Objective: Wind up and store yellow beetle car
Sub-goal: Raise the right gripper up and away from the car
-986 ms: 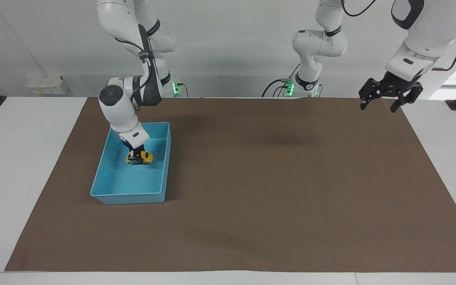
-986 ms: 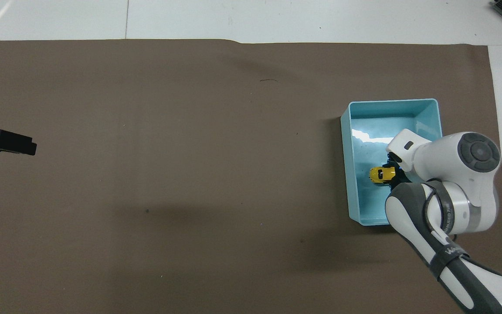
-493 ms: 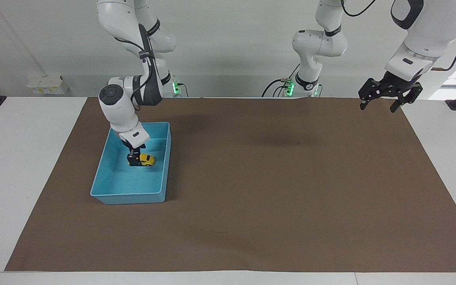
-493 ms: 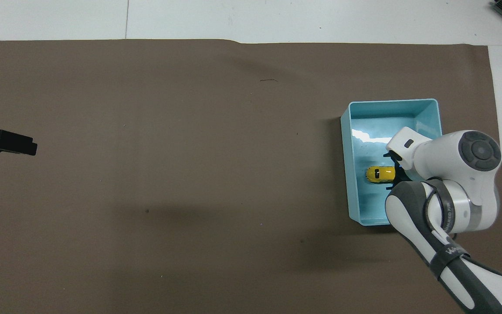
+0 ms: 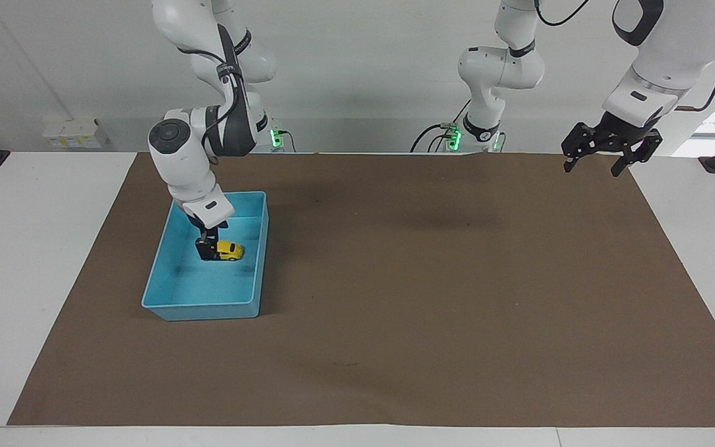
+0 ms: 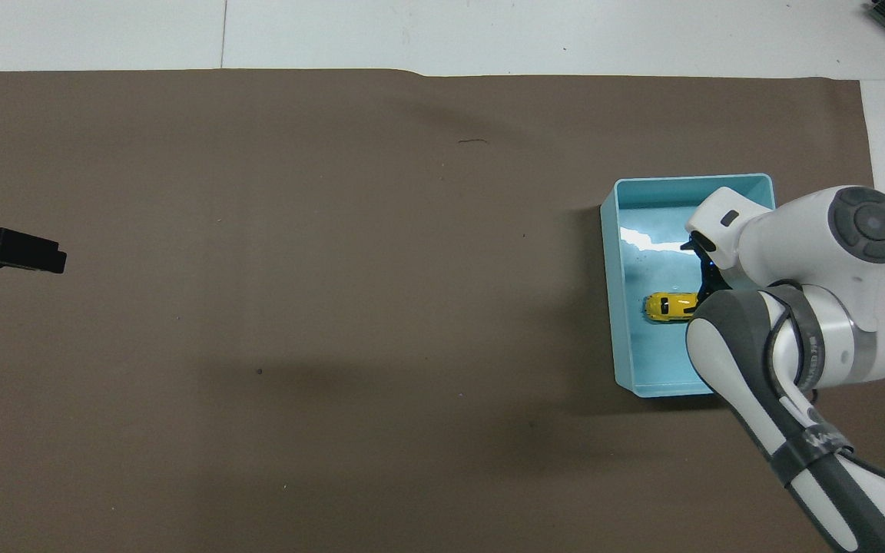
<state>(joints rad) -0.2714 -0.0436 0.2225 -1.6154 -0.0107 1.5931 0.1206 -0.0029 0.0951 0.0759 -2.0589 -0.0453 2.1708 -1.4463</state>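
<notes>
In the facing view, we see the yellow car on the floor of the blue tray. Our right gripper stands open, above the car's nine o'clock end. In the overhead view, our left gripper waits open over the brown mat, at nine o'clock.

The right hand has let go — the yellow beetle car now rests in the blue tray.
</notes>
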